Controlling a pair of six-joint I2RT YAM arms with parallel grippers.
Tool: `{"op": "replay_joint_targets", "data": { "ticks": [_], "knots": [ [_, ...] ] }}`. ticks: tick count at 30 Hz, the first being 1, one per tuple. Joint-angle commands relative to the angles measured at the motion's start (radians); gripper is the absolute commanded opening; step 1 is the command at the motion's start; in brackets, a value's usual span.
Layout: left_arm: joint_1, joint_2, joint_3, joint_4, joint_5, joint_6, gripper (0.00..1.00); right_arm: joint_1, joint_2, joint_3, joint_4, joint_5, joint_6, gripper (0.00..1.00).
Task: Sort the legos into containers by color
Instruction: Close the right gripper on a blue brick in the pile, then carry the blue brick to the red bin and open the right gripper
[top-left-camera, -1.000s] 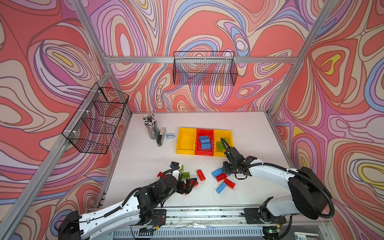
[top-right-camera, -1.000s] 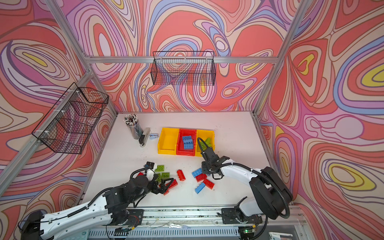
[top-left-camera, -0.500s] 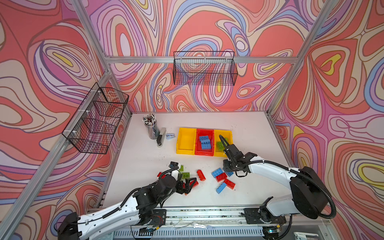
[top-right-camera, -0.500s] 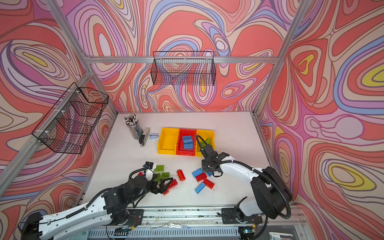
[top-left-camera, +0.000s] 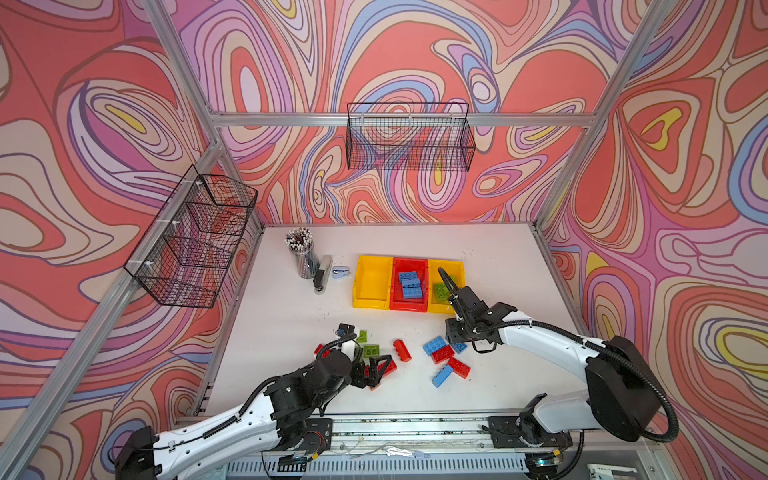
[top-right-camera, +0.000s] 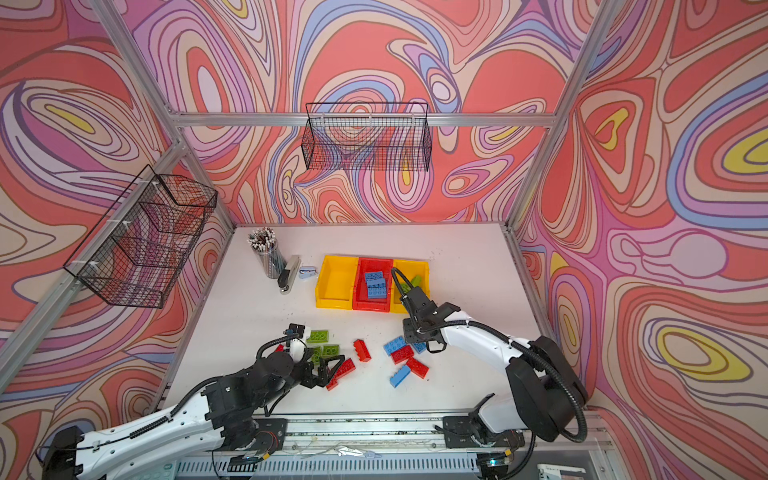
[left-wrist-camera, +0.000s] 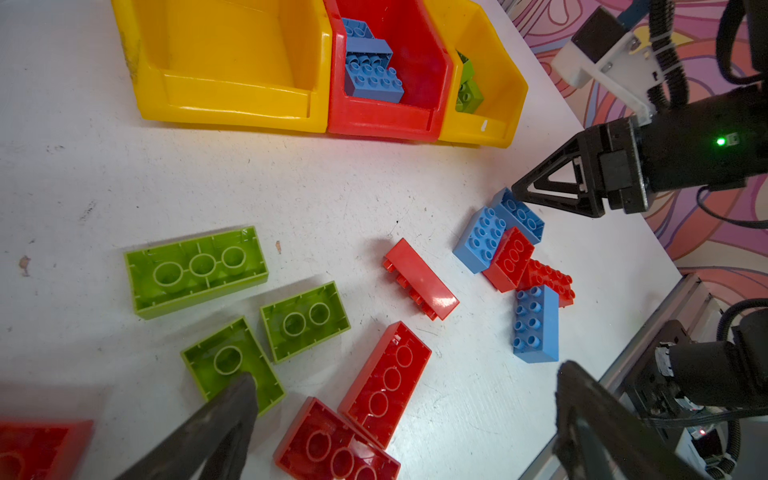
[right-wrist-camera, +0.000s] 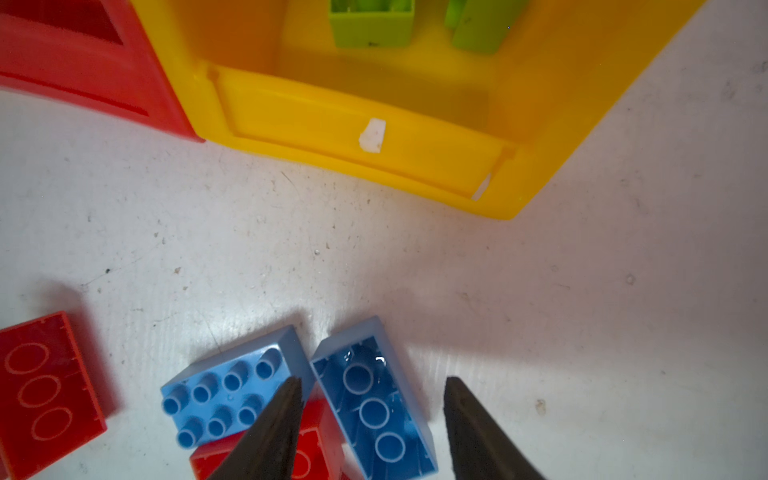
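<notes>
Worktop (top-left-camera: 291, 332), white and scuffed, fills the lower centre in both top views. At its middle stands a row of three joined open-top plastic containers (top-left-camera: 371, 301): yellow, red, yellow. Light blue studded bricks (top-left-camera: 410, 284) lie in the red one, lime green bricks (top-left-camera: 440, 291) in the right-hand yellow one. Loose legos (top-left-camera: 401, 349) are scattered below the row. The left claw (top-left-camera: 380, 368) hangs low at lower centre; the right claw (top-left-camera: 456, 338) points down just below the right-hand yellow bin.

Left wrist view: the left claw (left-wrist-camera: 405, 372) gapes wide, pinching nothing; two upturned red bricks (left-wrist-camera: 386, 382) lie between its fingers (left-wrist-camera: 224, 415).

Right wrist view: the right claw (right-wrist-camera: 371, 380) is spread, straddling an upturned blue brick (right-wrist-camera: 374, 411) on the worktop, one finger clear of it. A studs-up blue brick (right-wrist-camera: 224, 395) lies just beside.
</notes>
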Motion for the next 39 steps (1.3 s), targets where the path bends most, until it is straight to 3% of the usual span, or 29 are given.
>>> {"op": "replay_joint_targets", "data": {
  "ticks": [1,14,26,33,39],
  "knots": [
    [-0.004,-0.003,-0.007,-0.017,-0.020,-0.021,1.00,0.003,0.016,-0.014,-0.004,-0.016,-0.013,0.57],
    [-0.004,-0.048,-0.026,-0.043,-0.031,-0.029,1.00,0.004,0.080,-0.042,0.023,-0.024,-0.001,0.54],
    [-0.004,-0.064,-0.016,-0.074,-0.034,-0.024,1.00,0.004,0.068,-0.015,0.000,0.010,0.005,0.32],
    [-0.004,-0.073,-0.010,-0.075,-0.045,-0.021,1.00,0.005,-0.010,0.160,-0.105,0.053,-0.019,0.31],
    [-0.005,-0.014,0.019,-0.066,-0.028,-0.024,1.00,0.004,0.091,0.369,-0.080,0.046,-0.078,0.31]
  ]
}}
